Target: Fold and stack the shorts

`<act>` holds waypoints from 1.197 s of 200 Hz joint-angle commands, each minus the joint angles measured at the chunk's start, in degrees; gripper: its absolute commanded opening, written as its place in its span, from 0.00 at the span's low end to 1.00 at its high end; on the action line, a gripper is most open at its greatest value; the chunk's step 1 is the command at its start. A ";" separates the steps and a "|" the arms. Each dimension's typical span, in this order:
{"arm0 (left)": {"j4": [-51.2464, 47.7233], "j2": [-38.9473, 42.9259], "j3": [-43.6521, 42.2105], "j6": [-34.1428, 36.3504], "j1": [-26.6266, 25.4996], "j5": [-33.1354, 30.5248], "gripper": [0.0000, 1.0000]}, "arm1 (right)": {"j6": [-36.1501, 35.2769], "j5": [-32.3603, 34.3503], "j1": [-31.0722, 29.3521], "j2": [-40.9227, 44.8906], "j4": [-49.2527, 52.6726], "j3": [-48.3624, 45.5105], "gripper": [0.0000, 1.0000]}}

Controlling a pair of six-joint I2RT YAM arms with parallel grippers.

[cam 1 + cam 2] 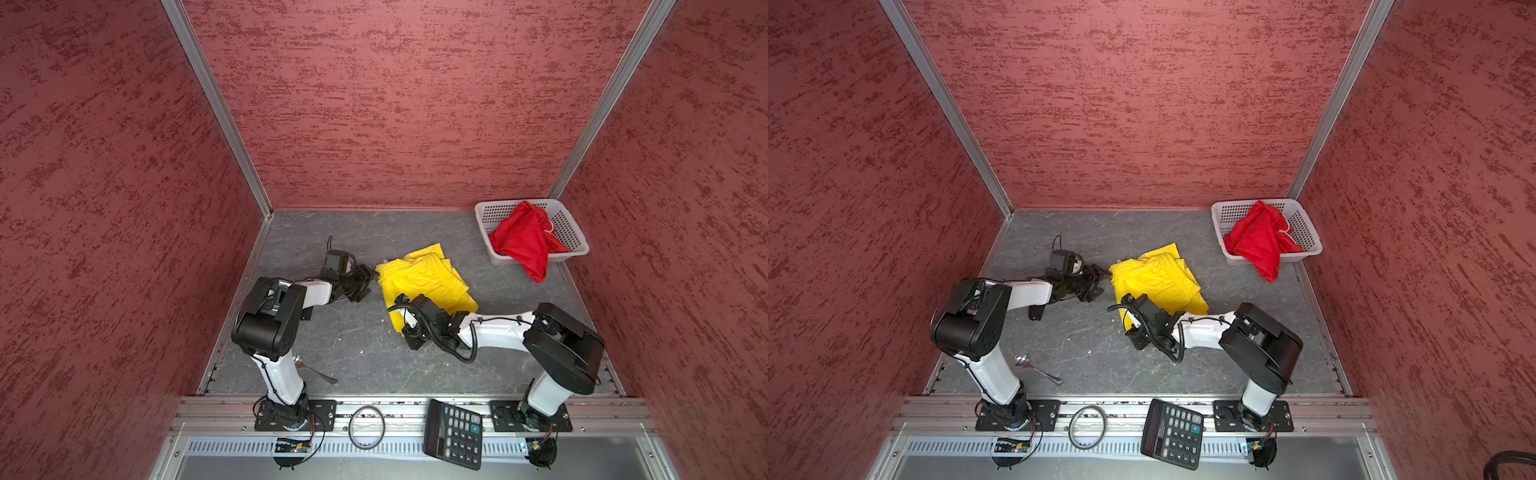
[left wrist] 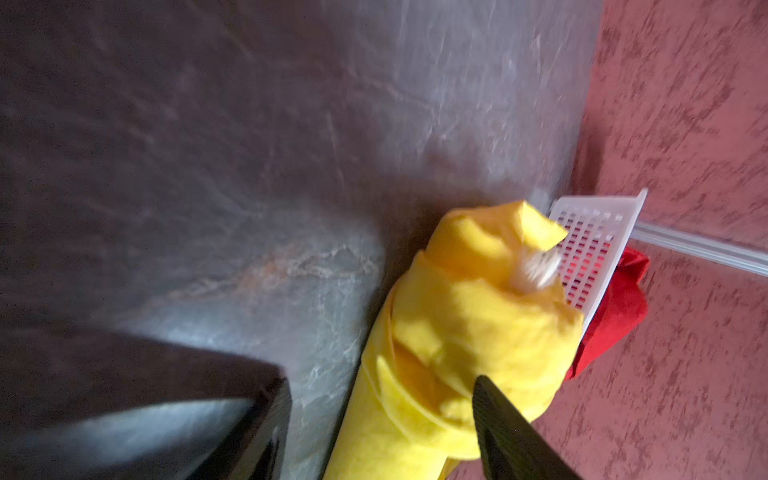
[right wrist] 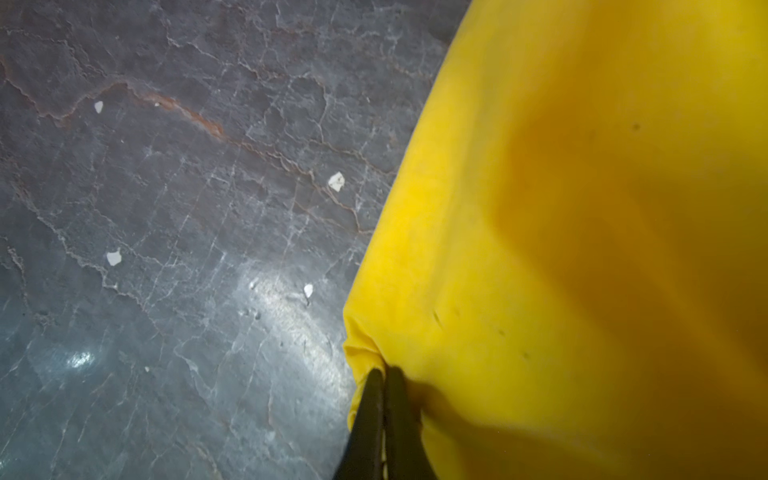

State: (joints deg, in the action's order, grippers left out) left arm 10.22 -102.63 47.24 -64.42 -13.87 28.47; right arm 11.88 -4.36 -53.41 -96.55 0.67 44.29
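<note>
The yellow shorts (image 1: 424, 278) (image 1: 1158, 276) lie crumpled mid-table. My left gripper (image 1: 368, 282) (image 2: 382, 376) is at their left end, open, with its jaws wide apart on either side of a bunched fold of the yellow shorts (image 2: 469, 316). My right gripper (image 1: 401, 328) (image 3: 384, 370) is at their near edge, shut on a corner of the yellow shorts (image 3: 561, 249). In both top views the wrist hides its fingers. The red shorts (image 1: 523, 239) (image 1: 1258, 239) lie bunched in the white basket (image 1: 494, 214) (image 1: 1229, 214) at the back right, with one part hanging over its front rim.
A metal spoon (image 1: 1034, 368) lies on the table by the left arm's base. A black calculator (image 1: 455, 432) and a ring (image 1: 350, 428) rest on the front rail. Red textured walls enclose the table on three sides. White specks (image 3: 336, 181) dot the grey surface.
</note>
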 commanded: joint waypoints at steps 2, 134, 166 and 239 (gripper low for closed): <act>8.88 -3.14 -0.86 -6.41 0.16 -1.26 0.63 | 1.13 -0.90 0.32 0.56 3.03 -2.22 0.00; 28.89 -12.48 -1.39 -19.17 -1.49 -2.41 0.67 | 1.13 -2.60 1.38 -0.85 1.71 -3.94 0.00; 33.99 -15.60 -0.45 -23.04 -2.04 -1.50 0.61 | 0.91 -2.76 1.52 -1.53 2.30 -3.41 0.00; 27.36 -16.16 1.80 -21.42 -4.03 -1.75 0.00 | 1.23 -1.96 1.90 -1.54 3.59 -4.21 0.00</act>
State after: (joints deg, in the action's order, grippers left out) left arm 40.49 -118.15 48.66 -86.54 -18.50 26.61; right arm 12.29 -6.59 -51.94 -95.72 -1.54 42.19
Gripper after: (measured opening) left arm 0.048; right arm 0.046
